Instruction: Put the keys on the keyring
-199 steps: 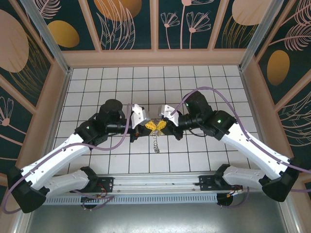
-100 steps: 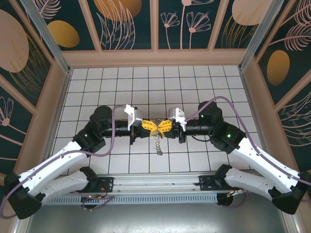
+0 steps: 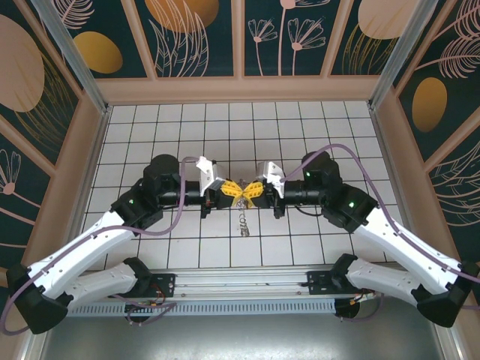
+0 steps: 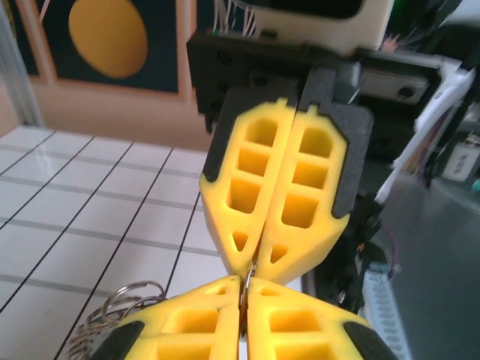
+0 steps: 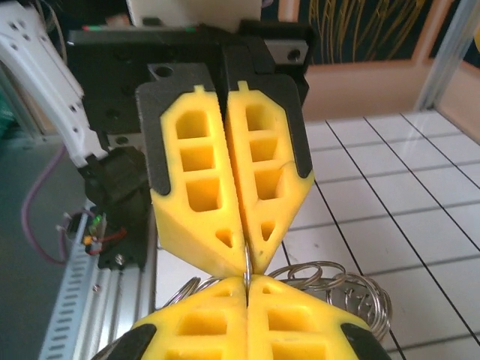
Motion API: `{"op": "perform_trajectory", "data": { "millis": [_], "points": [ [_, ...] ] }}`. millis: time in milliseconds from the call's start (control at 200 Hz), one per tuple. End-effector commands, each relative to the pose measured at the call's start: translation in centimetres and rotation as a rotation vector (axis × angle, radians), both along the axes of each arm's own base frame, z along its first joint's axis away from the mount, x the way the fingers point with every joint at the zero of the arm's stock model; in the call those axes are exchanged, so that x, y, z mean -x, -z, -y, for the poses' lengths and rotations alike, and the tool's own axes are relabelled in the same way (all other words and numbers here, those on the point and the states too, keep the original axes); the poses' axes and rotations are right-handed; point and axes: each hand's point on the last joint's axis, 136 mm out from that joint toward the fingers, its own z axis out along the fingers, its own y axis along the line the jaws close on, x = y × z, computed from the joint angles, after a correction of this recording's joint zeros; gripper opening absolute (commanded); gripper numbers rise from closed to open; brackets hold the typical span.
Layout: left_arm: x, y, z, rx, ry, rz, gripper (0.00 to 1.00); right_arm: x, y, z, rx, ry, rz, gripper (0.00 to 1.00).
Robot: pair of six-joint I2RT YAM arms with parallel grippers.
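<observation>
1. Fingers. The left gripper [image 4: 243, 294] has its yellow fingers [image 4: 187, 324] slightly open, with a narrow gap between them. A thin wire [image 4: 245, 277] is between the tips. The right gripper [image 5: 246, 291] is clamped shut on the same wire. The two sets of tips meet nose to nose, touching or very nearly so.

2. Held part. The wire appears to be one loop of the keyring [image 5: 334, 286]. The rest of its loops bunch just below and behind the pinch point. In the top view the keyring hangs beneath the joined tips over the tiled floor [image 3: 315, 135]. Whether its lower end touches the tiles cannot be told.

3. Keys. No key can be told apart from the yellow fingertips.

4. Step in hand (judgement). The loop is between both arms, ready to be passed from the right grip to the left.

5. Next move (judgement). It calls for the left grip to close and the right one to open. Opening the right one too soon could let the wire slip free.
</observation>
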Motion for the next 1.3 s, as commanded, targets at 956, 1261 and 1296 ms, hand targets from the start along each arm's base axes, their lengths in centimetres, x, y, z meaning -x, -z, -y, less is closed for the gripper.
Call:
{"op": "perform_trajectory", "data": {
  "millis": [956,1261,1296],
  "points": [
    [3.8,-6.2,0.4,0.266,0.202,0.029,0.00,1.0,-2.3,1.0,-0.160,-0.036,0.075,0.12],
    [3.9,-6.3,0.5,0.291,0.221,0.032,0.00,0.5,-3.0,1.3,-0.208,-0.026,0.069,0.00],
    [3.8,-6.2,0.5,0.287,0.220,0.031,0.00,0.4,-2.9,1.4,-0.206,-0.020,0.069,0.00]
  ]
}}
